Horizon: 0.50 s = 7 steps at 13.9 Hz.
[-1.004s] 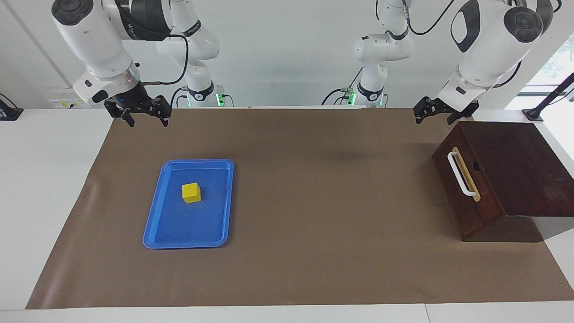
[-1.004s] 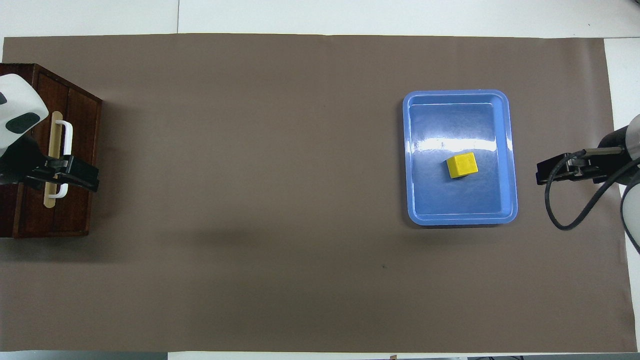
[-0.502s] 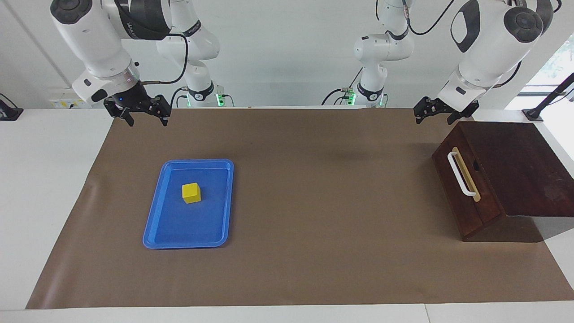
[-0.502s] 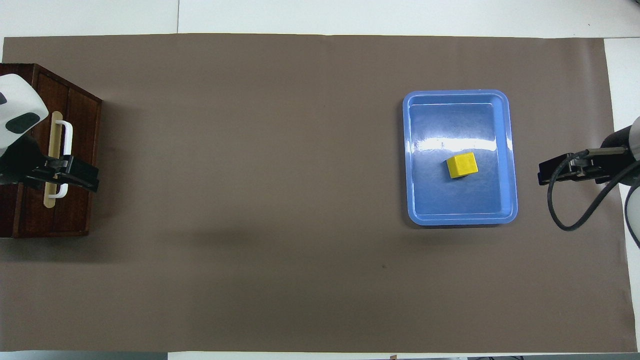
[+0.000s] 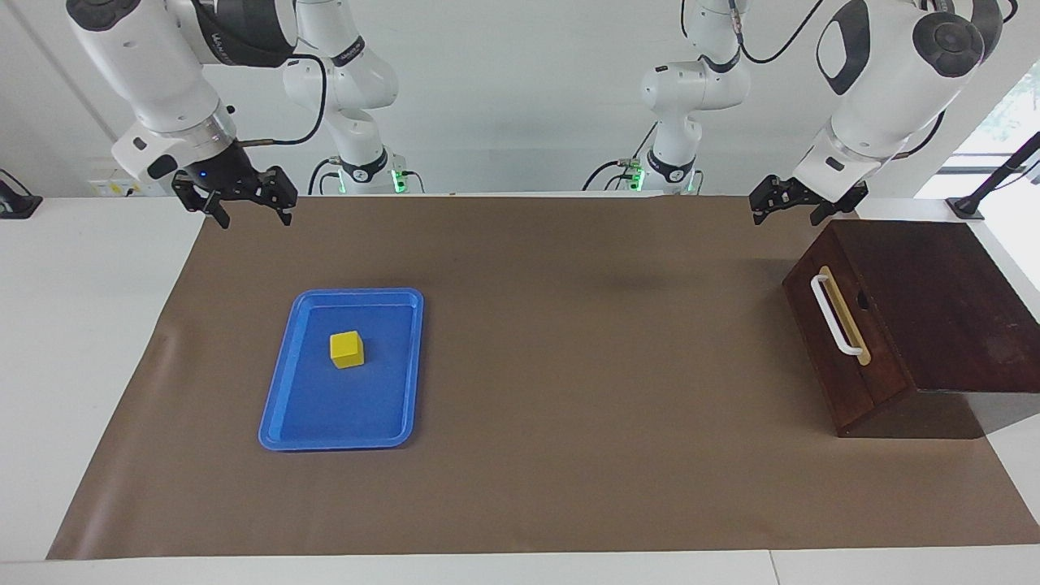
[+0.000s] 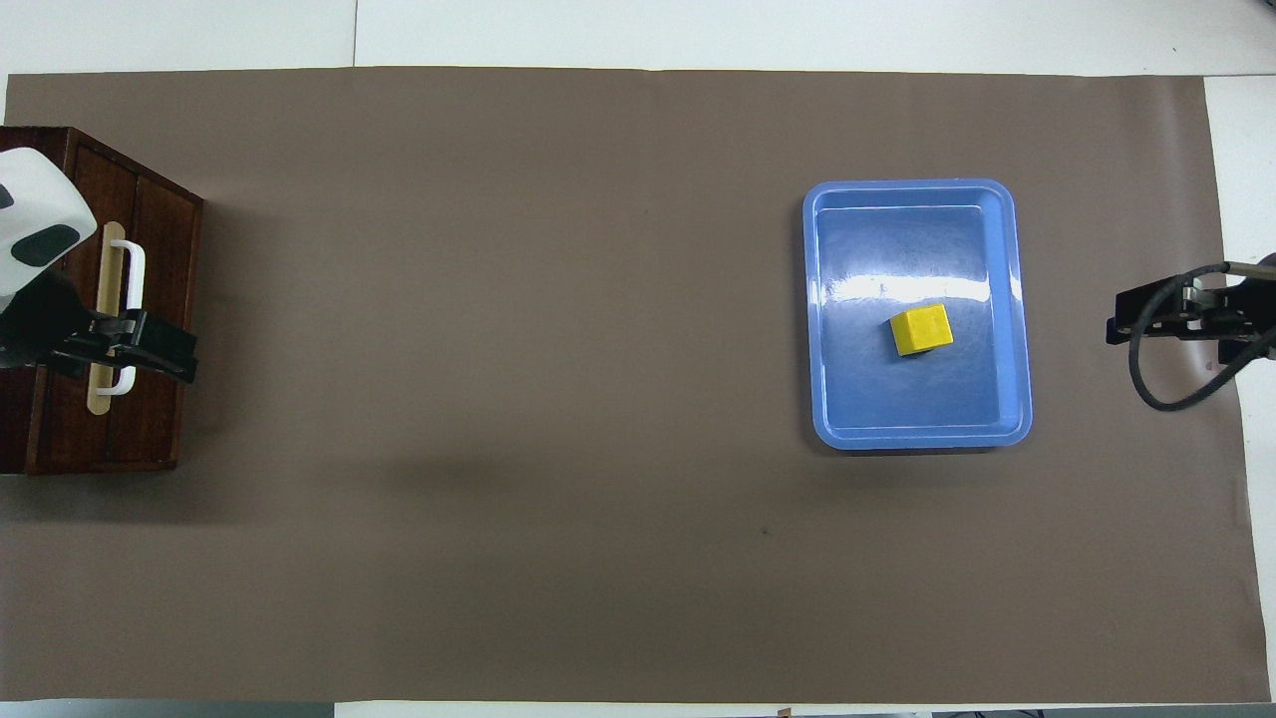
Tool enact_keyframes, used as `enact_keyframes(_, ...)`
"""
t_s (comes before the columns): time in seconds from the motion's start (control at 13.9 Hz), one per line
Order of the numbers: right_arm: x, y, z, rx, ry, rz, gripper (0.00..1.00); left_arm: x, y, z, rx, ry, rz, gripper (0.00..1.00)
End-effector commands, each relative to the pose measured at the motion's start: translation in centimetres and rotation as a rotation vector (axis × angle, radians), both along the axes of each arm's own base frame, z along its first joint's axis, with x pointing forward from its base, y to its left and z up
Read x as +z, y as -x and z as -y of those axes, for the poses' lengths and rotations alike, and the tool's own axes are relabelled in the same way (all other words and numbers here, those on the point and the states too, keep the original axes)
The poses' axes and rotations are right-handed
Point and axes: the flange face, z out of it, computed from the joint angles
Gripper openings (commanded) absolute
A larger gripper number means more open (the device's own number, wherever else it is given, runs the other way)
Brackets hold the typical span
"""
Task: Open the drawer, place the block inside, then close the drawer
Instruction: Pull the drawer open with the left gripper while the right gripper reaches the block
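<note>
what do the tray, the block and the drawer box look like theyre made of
Tray: likely glossy blue plastic; a bright glare streak crosses its floor. Block: matte yellow, no grain or shine showing, so painted wood or plastic, cannot tell which. Drawer: dark stained wood with visible grain, and a smooth white handle, probably plastic.

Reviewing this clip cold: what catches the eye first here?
The yellow block sitting in the blue tray toward the right arm's end. Then the dark wooden drawer, shut, at the left arm's end. Both grippers, left and right, hang open and empty.
</note>
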Motion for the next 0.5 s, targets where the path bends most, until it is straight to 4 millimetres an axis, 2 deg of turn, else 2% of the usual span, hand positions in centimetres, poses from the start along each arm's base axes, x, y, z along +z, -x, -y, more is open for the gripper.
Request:
enact_keyframes(0.0, -1.6, -3.7, 0.3, -0.350, -0.048, -0.029, 1.00, 0.5, 0.7, -0.2, -0.006, 0.004, -0.006, 1.00)
enact_keyframes(0.29, -4.9, -7.6, 1.9, -0.880, -0.160, -0.123, 1.00, 0.5, 0.7, -0.2, -0.004, 0.004, -0.006, 1.00)
enact_keyframes(0.36, -5.5, -8.0, 4.0, -1.017, -0.255, -0.159, 1.00, 0.5, 0.7, -0.2, -0.006, 0.004, -0.006, 1.00)
enact_keyframes(0.43, -7.2, -8.1, 5.7, -1.087, -0.320, -0.213, 1.00, 0.5, 0.7, -0.1, -0.006, 0.004, -0.006, 1.00)
